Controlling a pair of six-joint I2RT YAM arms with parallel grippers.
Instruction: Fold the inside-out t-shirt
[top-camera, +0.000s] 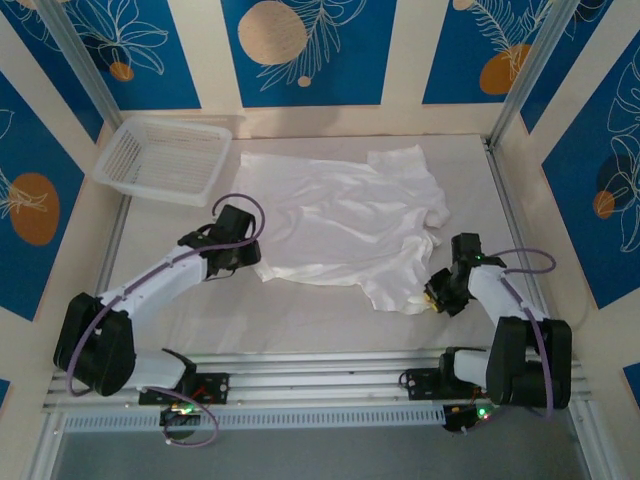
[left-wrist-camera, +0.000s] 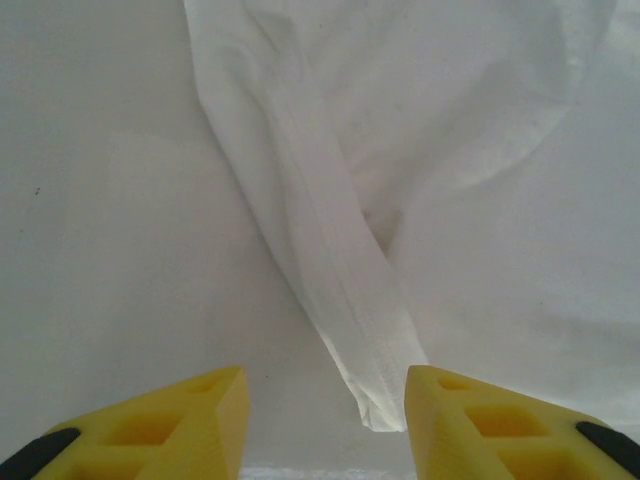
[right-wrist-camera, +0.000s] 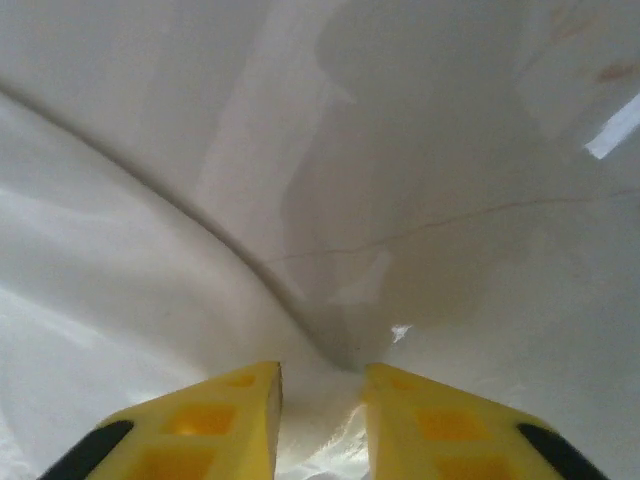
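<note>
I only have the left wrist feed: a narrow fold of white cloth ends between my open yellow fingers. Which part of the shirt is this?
Observer: From above, the left gripper sits at the near-left edge of the t-shirt, which lies spread and wrinkled on the table.
Operator: What is the other arm doing?
Observer: The right gripper is closing on bunched cloth at the t-shirt's near-right corner.
Operator: Anything close to my side?
Observer: A white mesh basket stands at the far left, apart from the t-shirt.
</note>
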